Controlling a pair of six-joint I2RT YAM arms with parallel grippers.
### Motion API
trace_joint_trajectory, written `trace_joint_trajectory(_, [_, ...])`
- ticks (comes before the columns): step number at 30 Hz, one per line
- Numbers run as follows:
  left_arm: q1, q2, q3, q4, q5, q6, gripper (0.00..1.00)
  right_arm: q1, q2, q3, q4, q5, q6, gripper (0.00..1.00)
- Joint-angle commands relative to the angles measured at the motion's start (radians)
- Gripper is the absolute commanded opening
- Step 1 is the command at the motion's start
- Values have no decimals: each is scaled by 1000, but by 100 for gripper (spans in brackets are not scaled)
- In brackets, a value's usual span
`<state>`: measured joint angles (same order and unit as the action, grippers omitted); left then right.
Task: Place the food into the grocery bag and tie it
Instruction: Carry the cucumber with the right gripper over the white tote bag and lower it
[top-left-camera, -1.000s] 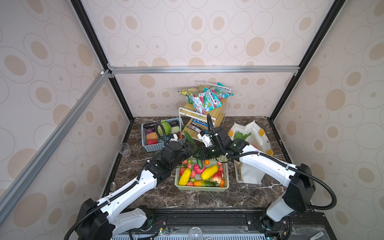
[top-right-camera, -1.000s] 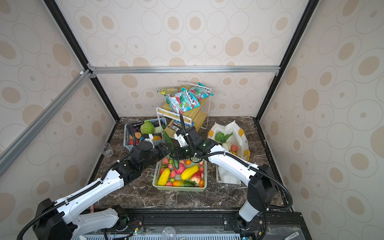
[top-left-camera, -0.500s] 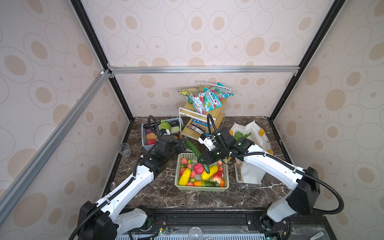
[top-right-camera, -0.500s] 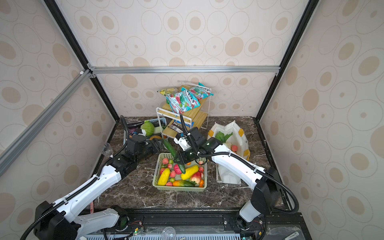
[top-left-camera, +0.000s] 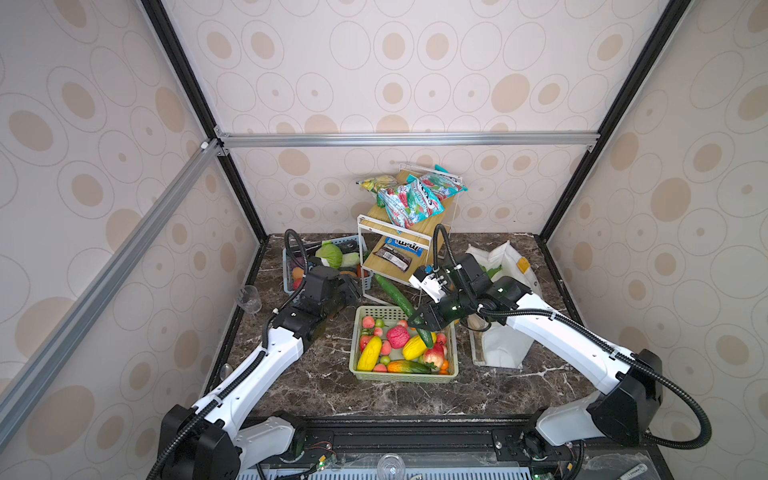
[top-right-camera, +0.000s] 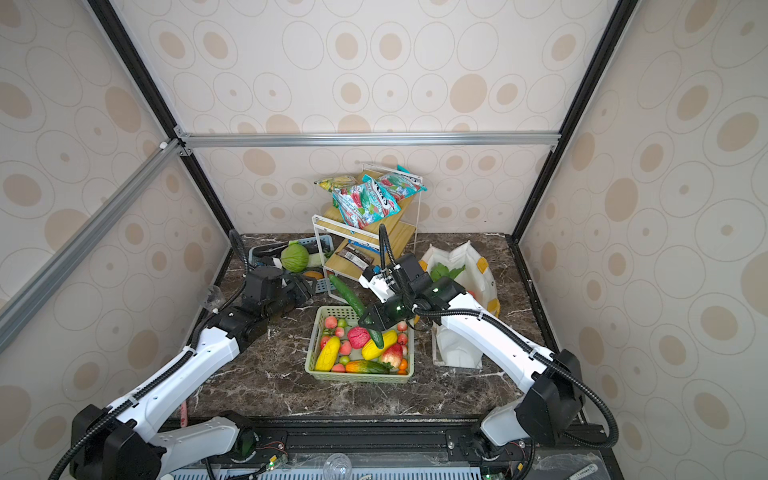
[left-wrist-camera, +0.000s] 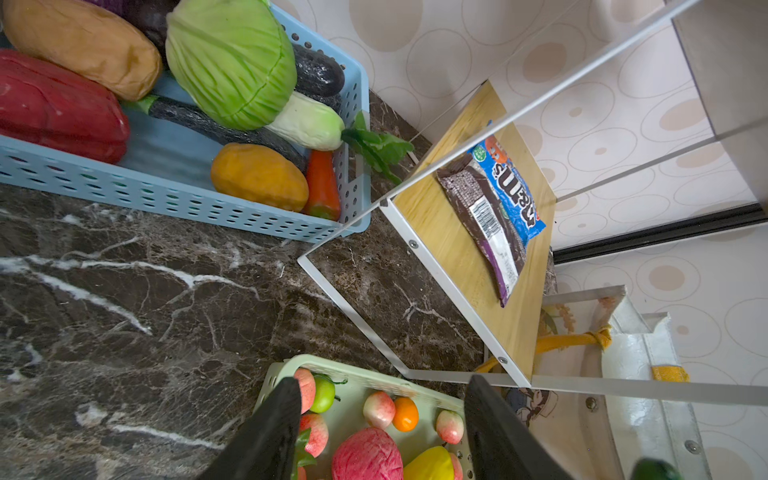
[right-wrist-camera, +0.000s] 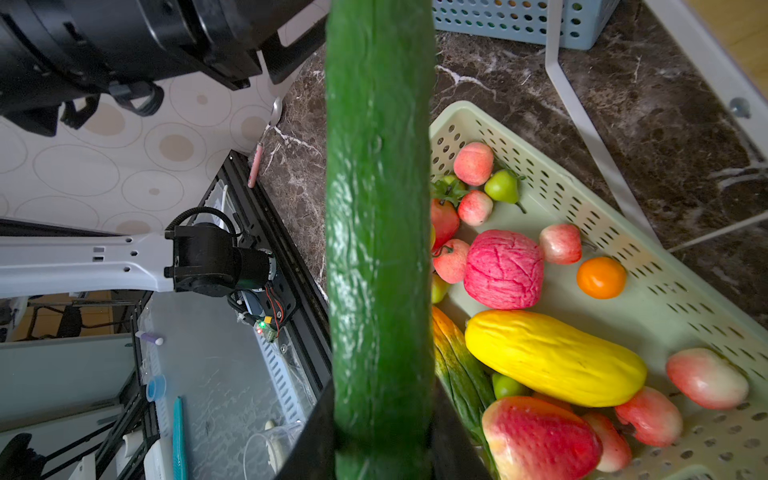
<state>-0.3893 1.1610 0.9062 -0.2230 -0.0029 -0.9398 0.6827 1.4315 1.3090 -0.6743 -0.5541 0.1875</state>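
Your right fingers (right-wrist-camera: 313, 453) clamp the long green plastic cucumber (top-left-camera: 395, 293); left fingers (left-wrist-camera: 270, 436) wide, empty. White mustard-strapped fabric tote (top-left-camera: 500, 345) stands to the right of the right fingers, greens (top-right-camera: 444, 273) inside. I'd judge most food unpacked, tie not yet done.

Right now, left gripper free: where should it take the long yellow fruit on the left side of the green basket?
Across its middle, straight down from above, fingers spanning the narrow width. The long yellow fruit lies flat with its top uncovered; the green basket wall runs along one flank and small fruits crowd the other, so a sideways approach looks blocked.
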Motion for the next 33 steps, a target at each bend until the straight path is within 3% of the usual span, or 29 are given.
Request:
trace_joint_trajectory(1, [19,12,-7,-4,3,22,63,-9,-40,-14,-14,-38,-47,23])
trace_joint_trajectory(17, [60,52,-49,35,26,22,64,-61,-131,-40,68,-41,-49,22])
trace_joint_trajectory(33, [62,68,-70,49,27,23,64,-274,-296,-126,122,50,15,20])
